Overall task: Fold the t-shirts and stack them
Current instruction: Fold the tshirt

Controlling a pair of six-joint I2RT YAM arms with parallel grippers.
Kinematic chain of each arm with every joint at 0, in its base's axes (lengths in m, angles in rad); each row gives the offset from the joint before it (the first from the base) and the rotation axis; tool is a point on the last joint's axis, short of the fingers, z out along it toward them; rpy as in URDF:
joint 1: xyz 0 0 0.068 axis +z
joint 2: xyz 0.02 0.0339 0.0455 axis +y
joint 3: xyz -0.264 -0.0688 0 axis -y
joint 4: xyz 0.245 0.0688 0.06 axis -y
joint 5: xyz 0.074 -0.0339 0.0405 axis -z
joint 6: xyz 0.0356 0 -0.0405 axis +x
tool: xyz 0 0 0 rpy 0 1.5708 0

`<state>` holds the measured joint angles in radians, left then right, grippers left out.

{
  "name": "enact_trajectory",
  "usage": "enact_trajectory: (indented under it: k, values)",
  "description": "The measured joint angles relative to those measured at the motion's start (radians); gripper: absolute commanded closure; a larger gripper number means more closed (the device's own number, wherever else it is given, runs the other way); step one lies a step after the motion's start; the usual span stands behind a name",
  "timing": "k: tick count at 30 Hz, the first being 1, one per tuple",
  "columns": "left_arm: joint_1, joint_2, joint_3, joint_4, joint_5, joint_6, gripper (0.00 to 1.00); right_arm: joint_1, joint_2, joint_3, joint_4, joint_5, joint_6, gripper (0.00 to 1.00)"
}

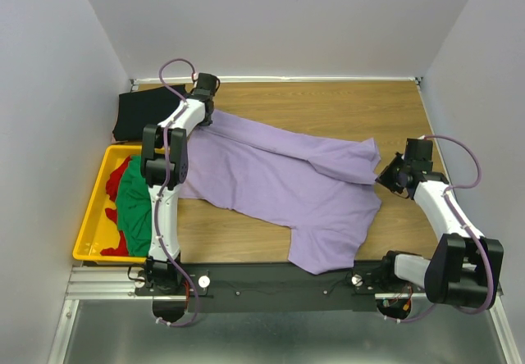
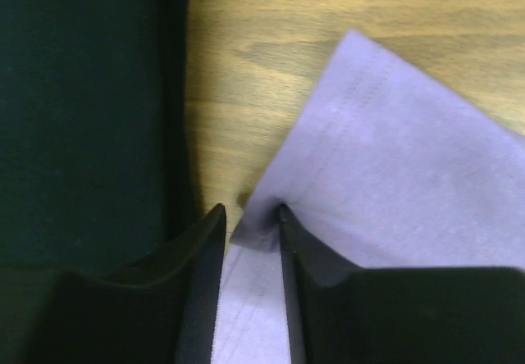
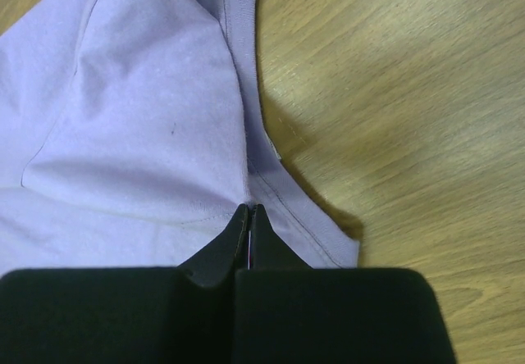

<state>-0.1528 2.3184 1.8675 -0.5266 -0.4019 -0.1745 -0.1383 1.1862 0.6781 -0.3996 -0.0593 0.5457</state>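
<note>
White tubular links between black joint housings form the left arm [image 1: 164, 208] and the right arm [image 1: 443, 204]. A purple cable [image 1: 175, 61] loops near 11 o'clock, a second cable [image 1: 477, 167] near 3 o'clock. The fingers [image 2: 197, 257] are matte black and tapered.

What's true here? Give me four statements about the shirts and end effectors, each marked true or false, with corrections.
1. The lavender t-shirt lies spread on the table. True.
2. The black t-shirt lies in the yellow crate. False: it lies on the table beyond the crate, which holds the green t-shirt and the red t-shirt.
3. The right end effector is shut on the lavender t-shirt's edge. True.
4. The left end effector hangs over the crate. False: it is at a corner of the lavender t-shirt, beside the black t-shirt.
</note>
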Motion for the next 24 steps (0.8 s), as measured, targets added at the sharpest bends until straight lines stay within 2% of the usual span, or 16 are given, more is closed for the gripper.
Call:
enact_trajectory:
  k: [2,7,8,12,18,24]
  values:
    - [0.000,-0.003,0.000,0.000,-0.010,-0.002,0.48,0.000,-0.001,0.000,0.000,0.000,0.000,0.99]
    - [-0.004,-0.021,-0.001,-0.013,-0.013,-0.011,0.48,0.000,-0.001,0.006,-0.006,0.000,-0.001,0.99]
    - [-0.006,-0.032,-0.002,-0.018,-0.013,-0.011,0.50,0.000,-0.001,0.008,-0.006,0.000,-0.001,0.99]
    - [-0.016,-0.079,-0.002,-0.021,-0.009,-0.017,0.68,0.000,-0.001,0.018,-0.008,0.000,-0.004,0.99]
    - [-0.029,-0.115,-0.009,0.005,0.035,-0.032,0.78,0.000,-0.001,0.032,-0.009,0.001,-0.005,0.99]
    - [-0.033,-0.082,-0.036,0.010,0.048,-0.041,0.81,0.000,-0.001,0.040,-0.014,0.002,-0.008,0.99]
